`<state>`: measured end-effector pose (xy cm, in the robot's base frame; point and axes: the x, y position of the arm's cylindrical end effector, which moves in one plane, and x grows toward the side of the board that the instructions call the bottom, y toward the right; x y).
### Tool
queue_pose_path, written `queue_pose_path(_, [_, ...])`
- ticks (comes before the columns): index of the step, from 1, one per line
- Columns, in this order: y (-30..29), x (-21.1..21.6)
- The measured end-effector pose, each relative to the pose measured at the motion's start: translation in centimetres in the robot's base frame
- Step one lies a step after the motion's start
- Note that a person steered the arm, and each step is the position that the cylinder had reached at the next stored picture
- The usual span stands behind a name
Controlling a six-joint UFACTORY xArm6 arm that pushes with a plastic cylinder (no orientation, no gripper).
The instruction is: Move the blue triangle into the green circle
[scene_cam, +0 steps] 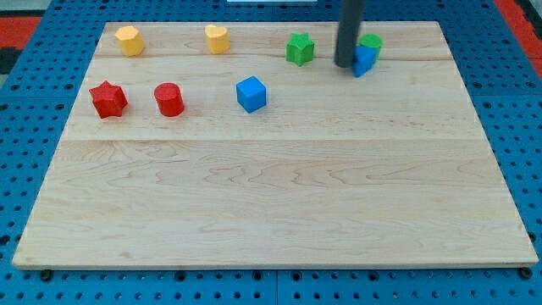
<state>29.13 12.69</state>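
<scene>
The blue triangle (364, 61) sits near the view's top right and touches the green circle (371, 42) just above it. The dark rod comes down from the view's top, and my tip (344, 65) rests against the blue triangle's left side. The rod hides the left parts of both blocks.
A green star (299, 48) lies left of my tip. A blue cube (251, 93) sits lower left. A red cylinder (169, 99) and red star (108, 99) are at the left. A yellow hexagon (128, 40) and yellow heart (217, 38) are along the top. The wooden board (271, 203) ends on a blue pegboard.
</scene>
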Motion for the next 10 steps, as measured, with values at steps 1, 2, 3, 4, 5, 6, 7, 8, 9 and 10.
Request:
queue_pose_path(1, [-0.7, 1.6])
queue_pose_path(2, [0.5, 4.4])
queue_pose_path(3, [3.9, 5.6])
queue_pose_path(4, [6.4, 4.5])
queue_pose_path(5, [0.4, 4.1])
queue_pose_path(6, [-1.9, 2.0])
queue_pose_path(7, [-1.2, 2.4])
queue_pose_path(8, [1.2, 2.5])
queue_pose_path(9, [7.2, 2.5])
queue_pose_path(10, [9.4, 1.7])
